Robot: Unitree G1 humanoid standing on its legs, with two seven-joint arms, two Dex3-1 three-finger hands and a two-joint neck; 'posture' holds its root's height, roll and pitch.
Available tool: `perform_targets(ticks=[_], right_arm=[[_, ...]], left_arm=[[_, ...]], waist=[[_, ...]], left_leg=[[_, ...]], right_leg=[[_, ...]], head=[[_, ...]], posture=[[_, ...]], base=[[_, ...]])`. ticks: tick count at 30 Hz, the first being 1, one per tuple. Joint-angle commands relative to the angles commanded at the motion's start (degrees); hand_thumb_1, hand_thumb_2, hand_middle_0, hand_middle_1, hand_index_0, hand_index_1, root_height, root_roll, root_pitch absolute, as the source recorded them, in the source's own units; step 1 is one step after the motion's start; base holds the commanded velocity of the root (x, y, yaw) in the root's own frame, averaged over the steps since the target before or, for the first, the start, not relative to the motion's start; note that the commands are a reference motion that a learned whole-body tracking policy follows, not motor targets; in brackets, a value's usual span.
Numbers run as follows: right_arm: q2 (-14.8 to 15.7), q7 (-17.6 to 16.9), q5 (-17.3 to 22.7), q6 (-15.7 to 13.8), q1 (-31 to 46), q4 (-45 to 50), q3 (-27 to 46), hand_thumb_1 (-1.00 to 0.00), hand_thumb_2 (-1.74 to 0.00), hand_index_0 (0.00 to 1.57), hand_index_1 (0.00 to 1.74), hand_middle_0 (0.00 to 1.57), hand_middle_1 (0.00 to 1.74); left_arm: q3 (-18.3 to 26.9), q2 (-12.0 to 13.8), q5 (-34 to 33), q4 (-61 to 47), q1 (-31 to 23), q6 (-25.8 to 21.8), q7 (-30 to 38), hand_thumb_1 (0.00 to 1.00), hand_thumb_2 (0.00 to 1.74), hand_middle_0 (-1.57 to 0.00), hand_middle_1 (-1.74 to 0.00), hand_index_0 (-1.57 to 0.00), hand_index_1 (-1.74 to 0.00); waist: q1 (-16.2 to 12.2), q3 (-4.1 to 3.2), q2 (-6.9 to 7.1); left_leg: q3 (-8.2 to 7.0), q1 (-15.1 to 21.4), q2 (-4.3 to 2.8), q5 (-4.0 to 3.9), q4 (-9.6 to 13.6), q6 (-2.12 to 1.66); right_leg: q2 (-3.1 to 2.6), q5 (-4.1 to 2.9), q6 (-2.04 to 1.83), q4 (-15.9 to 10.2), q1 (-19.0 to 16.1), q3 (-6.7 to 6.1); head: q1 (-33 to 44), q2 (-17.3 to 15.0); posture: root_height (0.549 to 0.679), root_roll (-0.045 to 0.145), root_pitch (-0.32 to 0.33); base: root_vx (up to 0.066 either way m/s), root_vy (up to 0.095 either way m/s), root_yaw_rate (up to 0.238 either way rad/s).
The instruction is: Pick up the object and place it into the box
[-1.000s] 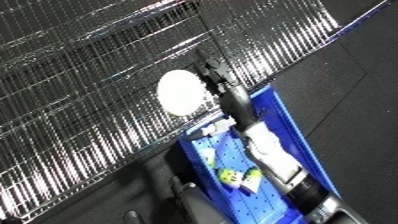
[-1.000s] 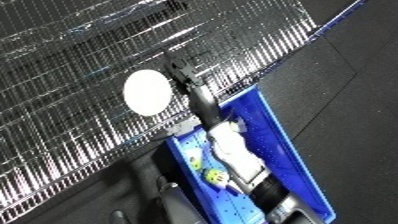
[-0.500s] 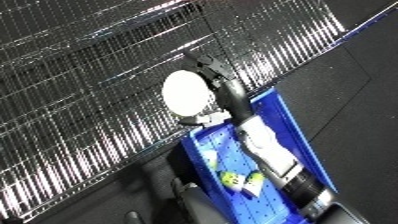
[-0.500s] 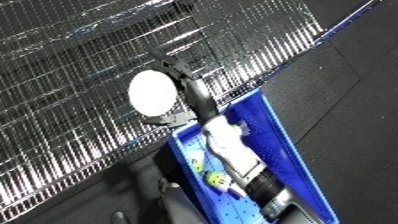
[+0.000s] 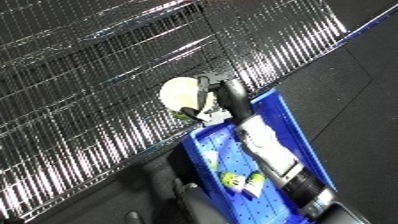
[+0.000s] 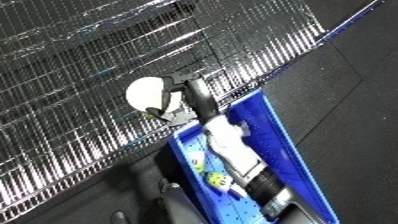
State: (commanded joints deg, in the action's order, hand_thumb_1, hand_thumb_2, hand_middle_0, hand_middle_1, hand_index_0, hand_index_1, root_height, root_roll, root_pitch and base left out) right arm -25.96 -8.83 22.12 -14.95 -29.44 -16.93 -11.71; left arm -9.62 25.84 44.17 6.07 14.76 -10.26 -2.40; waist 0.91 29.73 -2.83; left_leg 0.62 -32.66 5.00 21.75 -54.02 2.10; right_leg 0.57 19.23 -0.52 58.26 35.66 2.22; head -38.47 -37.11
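Nearest, blue bin (image 5: 298, 145) holding small yellow-green items (image 5: 233, 179). Above it, right hand (image 5: 216, 95) clenched around a white round object (image 5: 180, 91), raised just past the bin's far end, against the wire rack (image 5: 107, 65).

The wire shelving (image 5: 107, 75) fills the far and left side, its mesh a barrier all along the far edge of the blue bin (image 5: 298, 145). The right hand (image 5: 218, 92), fingers curled round a white round object (image 5: 180, 92), sits at the shelf front just past the bin's far end. The forearm (image 5: 271, 150) lies lengthwise over the bin, covering much of its opening. Yellow-green items occupy part of the bin's floor. To the right, dark floor (image 5: 355, 100) lies unobstructed.
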Motion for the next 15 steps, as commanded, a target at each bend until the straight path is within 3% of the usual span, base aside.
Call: perform_targets(ticks=[8, 12, 15], right_arm=[[-0.32, -2.36, -0.78, -0.75, 2.21, 3.9, 2.01, -1.0, -1.74, 1.57, 1.74, 1.57, 1.74], [-0.4, -4.59, -1.75, -1.05, 7.0, 10.59, 4.76, -1.0, -1.74, 1.57, 1.74, 1.57, 1.74], [-0.48, -5.3, -2.25, -1.58, 9.02, 12.65, 5.77, -1.0, -1.74, 1.57, 1.74, 1.57, 1.74]], left_arm=[[0.74, 0.42, 0.29, -0.53, -0.88, -0.55, -0.37, 1.0, 1.74, -1.57, -1.74, -1.57, -1.74], [1.76, 0.56, 0.1, -1.63, -2.71, -0.95, -0.4, 1.0, 1.74, -1.57, -1.74, -1.57, -1.74], [2.16, 0.59, -0.01, -1.94, -3.41, -1.13, -0.58, 1.0, 1.74, -1.57, -1.74, -1.57, -1.74]], waist=[[-0.59, -0.77, 0.3], [-1.68, -1.83, 0.8], [-2.14, -2.21, 0.99]], left_leg=[[0.07, 1.27, -0.2, -0.61, 2.25, -0.2], [-0.09, 2.53, -0.57, -0.8, 4.06, -0.1], [-0.17, 3.01, -0.71, -0.85, 4.68, -0.04]], right_leg=[[-0.23, -0.4, -0.39, -1.92, -1.32, -0.31], [-0.72, -0.74, -0.76, -3.68, -2.47, -0.84], [-0.89, -0.84, -0.89, -4.3, -2.9, -1.06]], head=[[-0.49, 1.89], [0.15, 2.98], [-0.07, 3.65]], posture=[[0.609, 0.066, 0.007], [0.614, 0.063, 0.012], [0.616, 0.062, 0.013]], base=[[-0.037, -0.01, -0.051], [-0.03, -0.004, -0.139], [-0.033, -0.003, -0.157]])
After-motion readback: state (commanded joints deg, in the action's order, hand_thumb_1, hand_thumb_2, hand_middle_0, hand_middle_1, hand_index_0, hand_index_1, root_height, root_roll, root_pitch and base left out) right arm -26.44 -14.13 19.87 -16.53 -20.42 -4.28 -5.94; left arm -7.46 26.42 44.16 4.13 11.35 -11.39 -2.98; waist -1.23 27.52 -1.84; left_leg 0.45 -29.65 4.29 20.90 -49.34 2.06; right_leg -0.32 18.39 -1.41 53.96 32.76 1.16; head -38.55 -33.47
